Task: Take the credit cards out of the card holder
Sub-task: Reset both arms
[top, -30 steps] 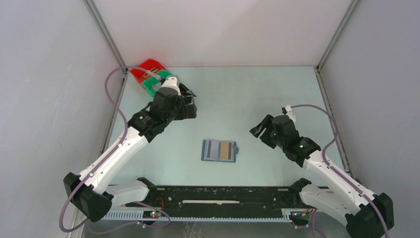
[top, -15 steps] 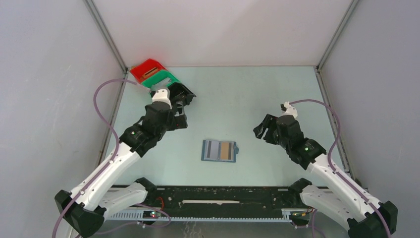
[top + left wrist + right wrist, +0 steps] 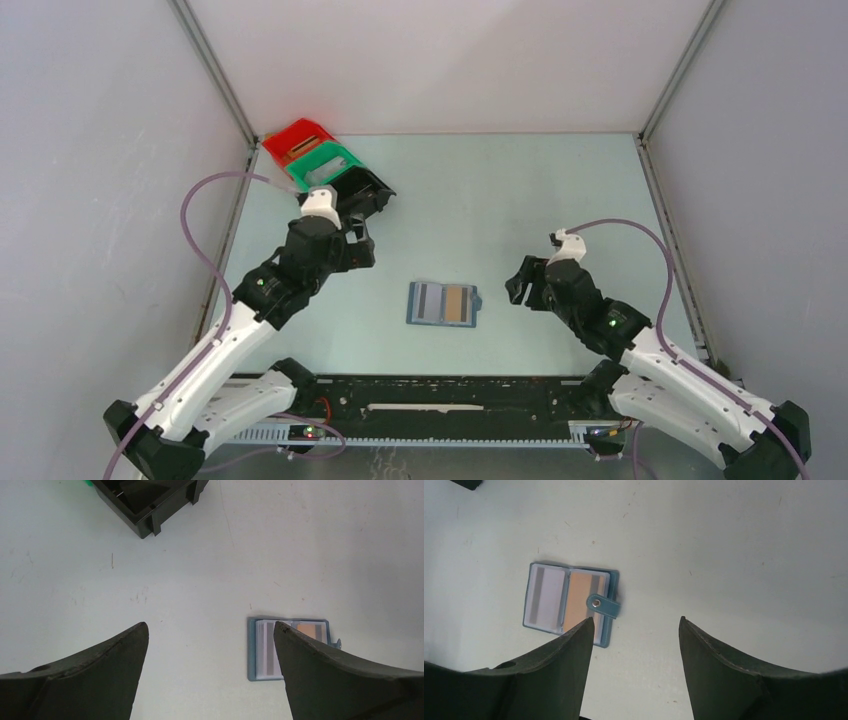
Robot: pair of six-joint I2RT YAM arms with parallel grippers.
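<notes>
I see the card holder (image 3: 444,304) lying open and flat on the table (image 3: 520,200), near its front edge and between the 2 arms. Neither gripper touches it.

From the top view, the left gripper (image 3: 358,246) hangs above the table between the bins and the card holder. The right gripper (image 3: 520,285) hangs just to the holder's right. That view alone shows all 3 bins in the far left corner: red bin (image 3: 298,138), green bin (image 3: 322,163) and black bin (image 3: 365,190).

The left wrist view shows the left gripper (image 3: 210,627) with its jaws wide apart and nothing between them. It shows the black bin (image 3: 150,500) and a sliver of the green bin, and 1 finger covers part of the card holder (image 3: 267,650).

The right wrist view shows the right gripper (image 3: 636,620) also spread wide and empty. It gives me the clearest look at the card holder (image 3: 569,605). A silvery grey card (image 3: 544,599) with a darker stripe sits in the pocket away from the tab. The tab (image 3: 600,604) with its stud sticks out from the holder's edge beside the tan panel. I cannot make out a dark card.
</notes>
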